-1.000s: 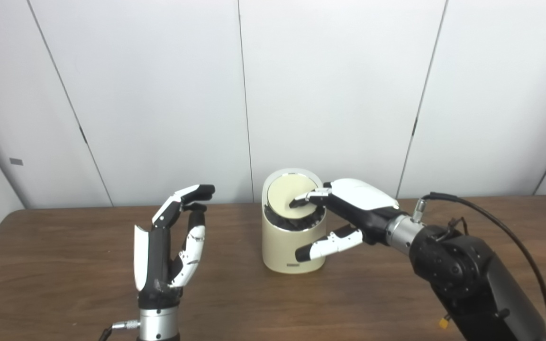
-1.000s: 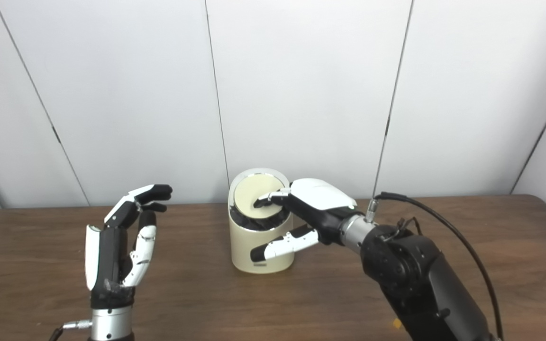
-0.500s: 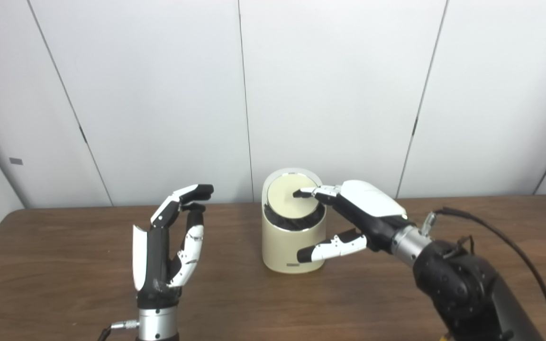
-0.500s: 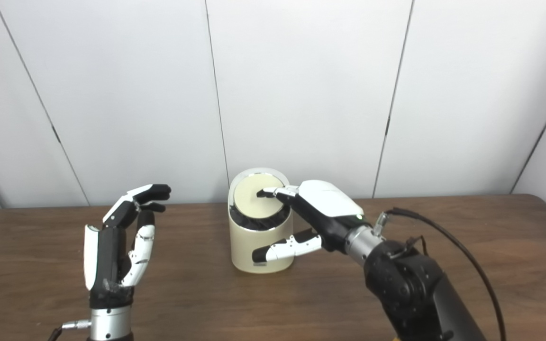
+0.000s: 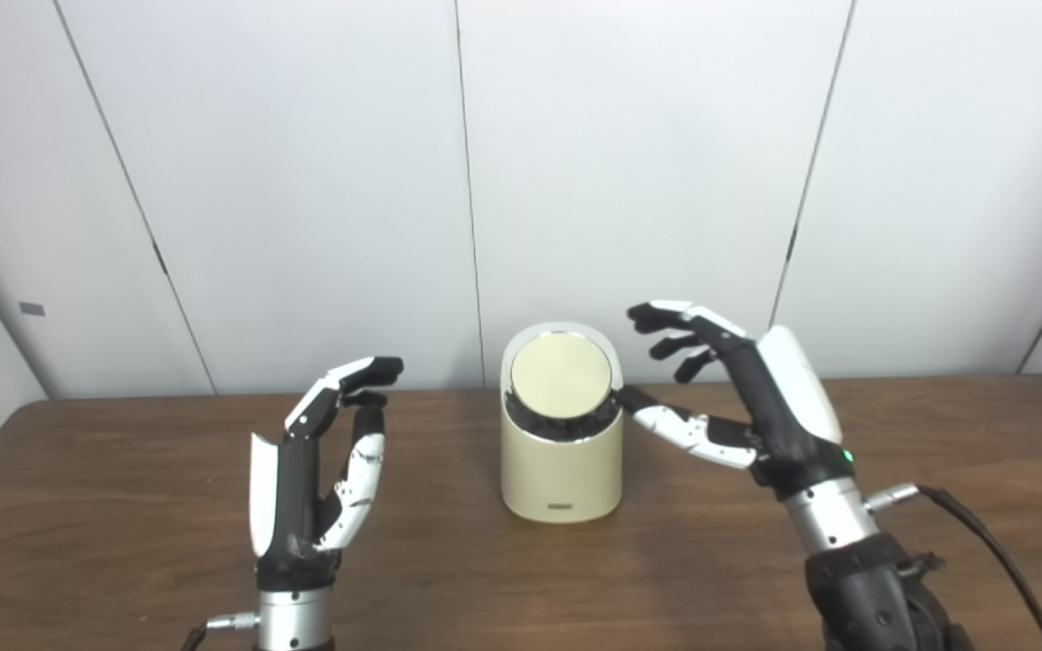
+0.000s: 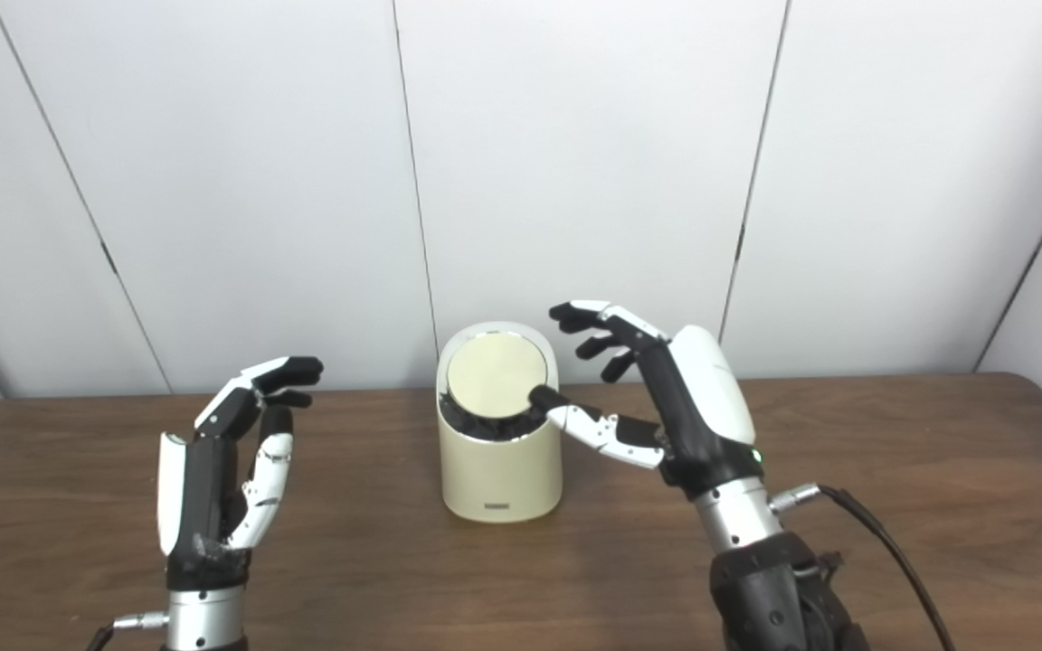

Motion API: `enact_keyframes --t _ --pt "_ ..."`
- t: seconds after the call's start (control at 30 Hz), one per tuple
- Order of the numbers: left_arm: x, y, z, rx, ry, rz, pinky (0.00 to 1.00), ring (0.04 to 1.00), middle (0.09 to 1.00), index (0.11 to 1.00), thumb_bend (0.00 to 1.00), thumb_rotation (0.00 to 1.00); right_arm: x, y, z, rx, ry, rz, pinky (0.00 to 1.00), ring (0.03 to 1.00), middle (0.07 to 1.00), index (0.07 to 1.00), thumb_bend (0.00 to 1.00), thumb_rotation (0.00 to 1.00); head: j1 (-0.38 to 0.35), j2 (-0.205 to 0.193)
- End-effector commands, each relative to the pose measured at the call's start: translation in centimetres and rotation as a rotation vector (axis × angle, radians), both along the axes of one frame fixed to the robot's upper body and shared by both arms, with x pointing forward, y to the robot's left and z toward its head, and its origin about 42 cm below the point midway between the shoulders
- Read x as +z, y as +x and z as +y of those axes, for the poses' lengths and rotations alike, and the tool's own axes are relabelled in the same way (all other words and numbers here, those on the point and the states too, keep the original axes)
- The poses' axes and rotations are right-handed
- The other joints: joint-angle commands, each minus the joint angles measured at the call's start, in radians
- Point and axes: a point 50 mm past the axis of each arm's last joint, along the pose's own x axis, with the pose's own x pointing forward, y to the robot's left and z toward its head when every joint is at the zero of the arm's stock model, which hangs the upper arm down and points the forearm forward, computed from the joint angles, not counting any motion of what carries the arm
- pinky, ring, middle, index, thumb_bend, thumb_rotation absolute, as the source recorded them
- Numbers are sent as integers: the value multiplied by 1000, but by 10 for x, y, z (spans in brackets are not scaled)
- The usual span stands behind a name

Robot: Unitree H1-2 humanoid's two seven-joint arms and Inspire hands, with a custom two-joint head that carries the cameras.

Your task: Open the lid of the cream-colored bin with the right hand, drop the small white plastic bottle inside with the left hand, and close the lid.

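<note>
The cream-colored bin (image 5: 561, 452) stands upright on the bench (image 5: 123, 542), just to the left of the right robot hand (image 5: 747, 398) and a little farther from the robot than it. Its round lid (image 5: 561, 374) sits tilted toward the cameras in the slanted top, with a dark gap showing under the lid's near edge. I can't tell from here whether it is fully latched.

The right robot hand is raised beside the bin, palm turned toward it, its fingers (image 6: 607, 330) spread and empty; its thumb tip reaches the right edge of the rim and seems to touch it or come very close. The left robot hand (image 5: 317, 479) hangs well apart to the bin's left, upright, fingers loosely curled with the tips bent forward, and nothing in it.

No small white plastic bottle shows on the bench or in either robot hand. It may already be inside the bin, but that can't be seen.

The right robot hand is clearly the nearer one, so any further press on the lid falls to it: the lid lies up-left of the thumb and below the fingertips, so the hand would have to sweep leftward and down onto the disc's face. The bin's long axis is vertical, so a sideways push at the rim could tip or slide it.
</note>
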Motion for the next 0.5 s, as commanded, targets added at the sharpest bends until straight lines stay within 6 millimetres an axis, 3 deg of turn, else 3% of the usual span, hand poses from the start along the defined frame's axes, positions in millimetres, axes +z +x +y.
enact_keyframes --t 0.0,0.13,0.3,0.47 --pt "15 2 0 -11 -2 -70 601 690 703 691 251 702 6 -3 -2 25 91 -84 547 680 735 719 266 532 1 -3" --pt "14 1 4 21 17 -76 600 687 700 686 221 643 -14 -4 -7 41 296 -132 530 645 683 655 306 409 2 -6" --pt "13 -1 6 30 -10 -68 590 670 689 674 249 508 -40 -3 -18 47 421 -128 552 649 683 667 363 459 3 -15" --pt "13 -1 8 17 -45 -59 590 667 687 673 252 480 -53 0 -23 60 499 -151 586 685 707 683 369 485 -5 -22"
